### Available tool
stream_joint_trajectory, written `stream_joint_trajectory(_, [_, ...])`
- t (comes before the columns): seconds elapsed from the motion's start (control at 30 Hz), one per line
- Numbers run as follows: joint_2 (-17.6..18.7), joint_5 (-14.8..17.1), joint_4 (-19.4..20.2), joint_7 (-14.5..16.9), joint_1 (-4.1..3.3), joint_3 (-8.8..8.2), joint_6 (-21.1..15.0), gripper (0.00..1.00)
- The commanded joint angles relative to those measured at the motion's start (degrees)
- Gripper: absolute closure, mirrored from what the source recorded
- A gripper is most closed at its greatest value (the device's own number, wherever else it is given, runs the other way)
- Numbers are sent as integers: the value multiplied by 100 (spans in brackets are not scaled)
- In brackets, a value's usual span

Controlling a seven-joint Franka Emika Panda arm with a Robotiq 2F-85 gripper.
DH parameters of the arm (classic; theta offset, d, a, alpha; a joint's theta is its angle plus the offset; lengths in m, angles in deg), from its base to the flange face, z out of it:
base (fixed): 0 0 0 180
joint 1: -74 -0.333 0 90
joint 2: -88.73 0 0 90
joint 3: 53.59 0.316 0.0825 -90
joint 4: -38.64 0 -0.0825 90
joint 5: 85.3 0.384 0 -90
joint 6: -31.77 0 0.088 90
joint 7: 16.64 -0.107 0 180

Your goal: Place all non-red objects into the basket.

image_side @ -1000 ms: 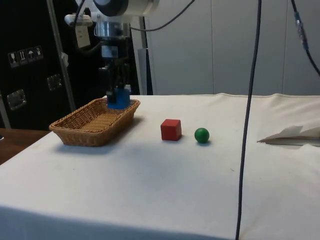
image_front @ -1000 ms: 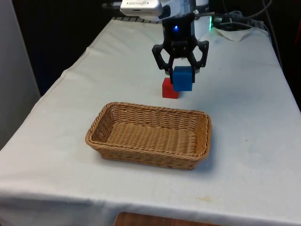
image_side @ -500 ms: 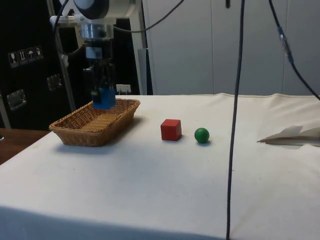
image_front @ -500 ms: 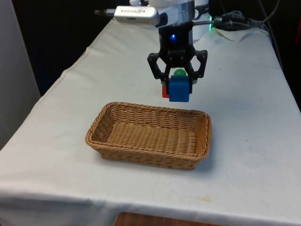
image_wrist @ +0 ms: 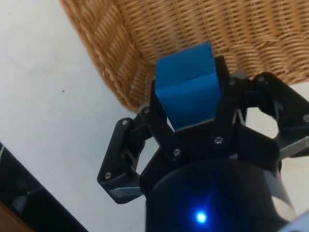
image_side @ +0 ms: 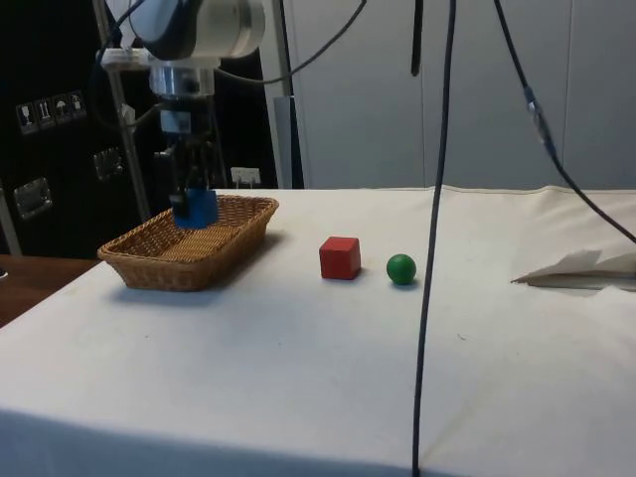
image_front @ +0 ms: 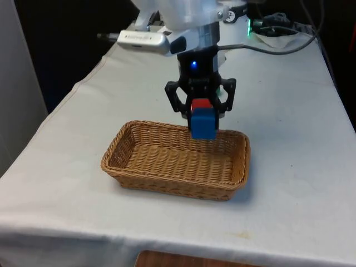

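My gripper (image_front: 201,118) is shut on a blue cube (image_front: 203,124), which hangs in the air over the far rim of the wicker basket (image_front: 139,167). From the side, the blue cube (image_side: 195,208) and gripper (image_side: 192,199) sit above the basket (image_side: 159,266). In the wrist view the blue cube (image_wrist: 188,87) is clamped between the fingers, over the basket's rim (image_wrist: 116,58). A red cube (image_side: 340,257) and a green ball (image_side: 400,268) rest on the cloth beyond the basket; a sliver of the red cube (image_front: 200,104) peeks out behind the blue one.
Crumpled white paper (image_side: 581,268) lies at the table's far end near the robot base. Cables (image_side: 432,229) hang in front of the side camera. The cloth around the basket is bare.
The gripper has carried the blue cube from beside the red cube towards the basket, and it now hangs over the basket's far rim, a little lower.
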Motion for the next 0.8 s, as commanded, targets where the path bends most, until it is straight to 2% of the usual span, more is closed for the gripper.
stream_joint_trajectory(0.0, [69,63,-69,52,69,40,29,97])
stream_joint_trajectory(0.03, [149,155,-86,120,92,40,-6,97])
stream_joint_trajectory(0.07, [109,126,-40,97,34,-17,-11,97])
stream_joint_trajectory(0.1, [183,201,-97,155,97,29,-17,97])
stream_joint_trajectory(0.27, [458,424,-223,286,115,0,-80,97])
stream_joint_trajectory(0.3, [504,453,-252,298,115,0,-86,97])
stream_joint_trajectory(0.33, [435,401,-201,269,69,-46,-63,97])
stream_joint_trajectory(0.37, [544,476,-281,309,120,-6,-92,97])
stream_joint_trajectory(0.6, [905,710,-579,367,149,-11,-86,97])
stream_joint_trajectory(0.63, [854,670,-516,344,103,-57,-97,97])
stream_joint_trajectory(0.67, [951,733,-625,367,160,-11,-86,97])
stream_joint_trajectory(0.77, [1077,831,-756,395,178,-29,-52,97])
